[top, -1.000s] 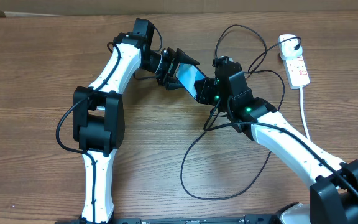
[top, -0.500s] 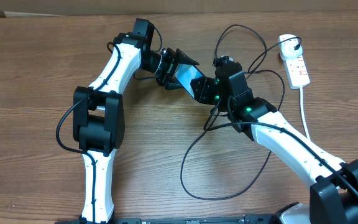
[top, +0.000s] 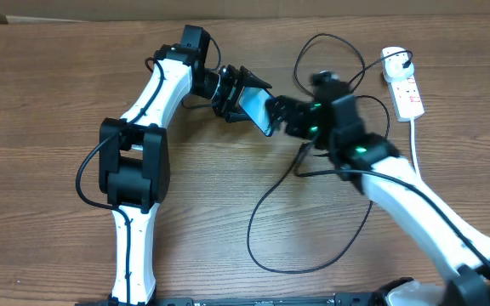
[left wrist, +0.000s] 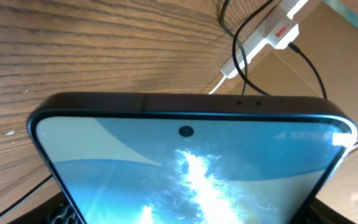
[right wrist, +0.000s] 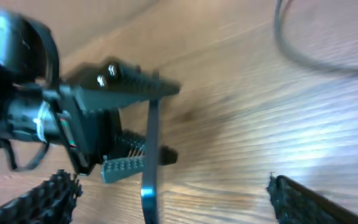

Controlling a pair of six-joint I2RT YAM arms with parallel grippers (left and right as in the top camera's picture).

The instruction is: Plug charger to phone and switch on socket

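My left gripper (top: 243, 92) is shut on the phone (top: 256, 110) and holds it tilted above the table. In the left wrist view the phone's light blue screen (left wrist: 191, 168) fills most of the picture's lower half and hides the fingers. My right gripper (top: 279, 113) is open just off the phone's near end. Its wrist view shows the phone edge-on (right wrist: 149, 155) between the wide-apart fingers (right wrist: 39, 199), untouched. The charger's black cable (top: 248, 236) loops over the table to a white plug (top: 394, 58) in the socket (top: 407, 92). Its connector tip is hidden.
The socket's thick white cord (top: 417, 149) runs down the right side of the table. Black cable loops lie under and around my right arm. The socket (left wrist: 283, 28) and cable (left wrist: 241, 56) show beyond the phone's top edge.
My right gripper has opened wide from shut and drawn back to the right from the phone's end. The left gripper keeps its hold on the phone.
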